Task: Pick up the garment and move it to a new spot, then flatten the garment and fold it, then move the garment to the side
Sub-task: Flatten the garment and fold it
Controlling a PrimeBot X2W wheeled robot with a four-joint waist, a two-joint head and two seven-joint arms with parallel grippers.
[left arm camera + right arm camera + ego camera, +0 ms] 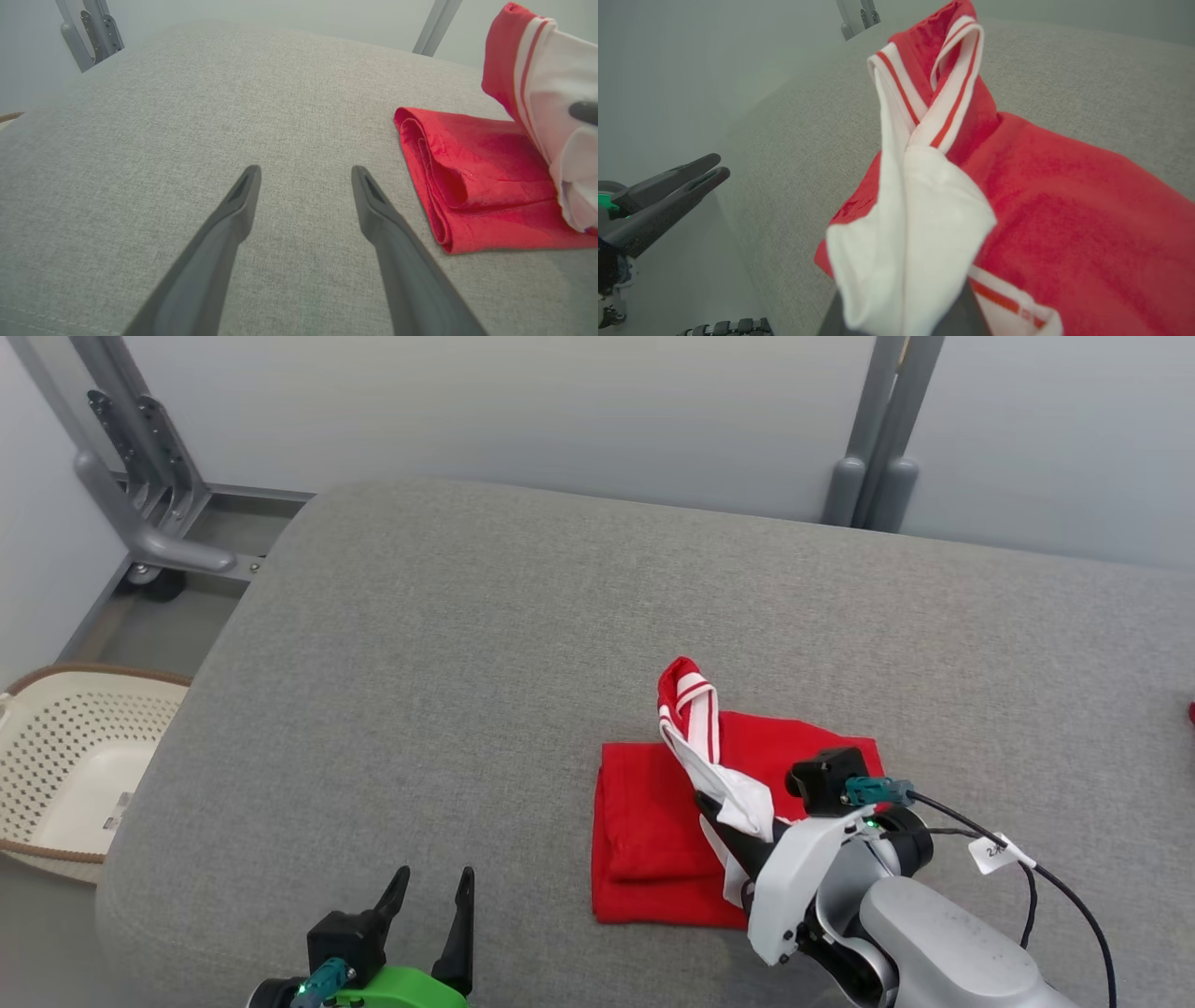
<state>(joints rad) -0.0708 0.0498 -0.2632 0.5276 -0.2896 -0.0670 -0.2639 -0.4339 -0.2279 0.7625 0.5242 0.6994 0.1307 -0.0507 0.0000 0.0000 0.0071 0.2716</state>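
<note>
The garment (pixel 653 831) is red with white, red-striped trim and lies folded on the grey cushion (pixel 523 644), right of centre. My right gripper (pixel 714 807) is shut on its white trim and holds that strip lifted above the fold; the raised end stands up at the back. In the right wrist view the white cloth (pixel 910 242) drapes over my fingers and hides their tips. My left gripper (pixel 434 887) is open near the front edge, left of the garment and apart from it. Its fingers (pixel 233 219) hover over bare cushion, with the garment (pixel 472 186) to their right.
A cream perforated basket (pixel 65 756) stands on the floor beyond the cushion's left edge. Grey metal frame legs (pixel 149 495) rise at the back left and another pair (pixel 882 439) at the back right. A cable with a tag (pixel 999 851) runs from my right wrist.
</note>
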